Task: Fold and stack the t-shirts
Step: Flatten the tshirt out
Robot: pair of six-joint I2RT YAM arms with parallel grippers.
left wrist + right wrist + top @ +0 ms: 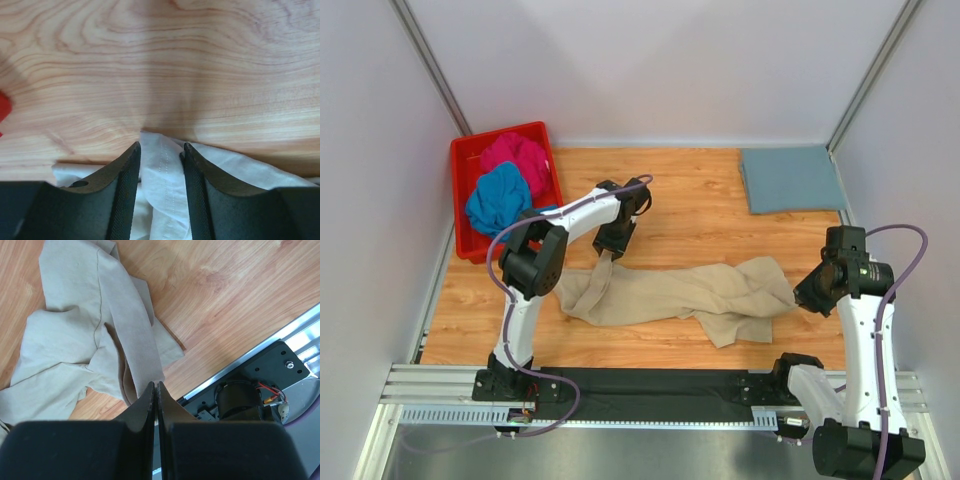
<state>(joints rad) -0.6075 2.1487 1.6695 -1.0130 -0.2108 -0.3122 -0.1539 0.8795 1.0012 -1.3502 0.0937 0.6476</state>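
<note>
The beige t-shirt (680, 290) lies crumpled and stretched across the middle of the wooden table. My left gripper (610, 248) is closing on its left end, which rises in a narrow strip to the jaws. In the left wrist view the cloth (162, 170) fills the gap of that gripper (161, 147). My right gripper (802, 295) is shut on the shirt's right end. The right wrist view shows a strip of the shirt (65, 340) running into its closed tips (156, 385). A folded grey-blue t-shirt (790, 178) lies at the back right. The magenta t-shirt (518, 155) and bright blue t-shirt (498, 197) are bundled in the bin.
The red plastic bin (465, 150) stands at the back left, close to the left arm; its edge shows in the left wrist view (2, 107). A black base plate and metal rail (620, 385) run along the near edge, also in the right wrist view (265, 370). White walls enclose three sides.
</note>
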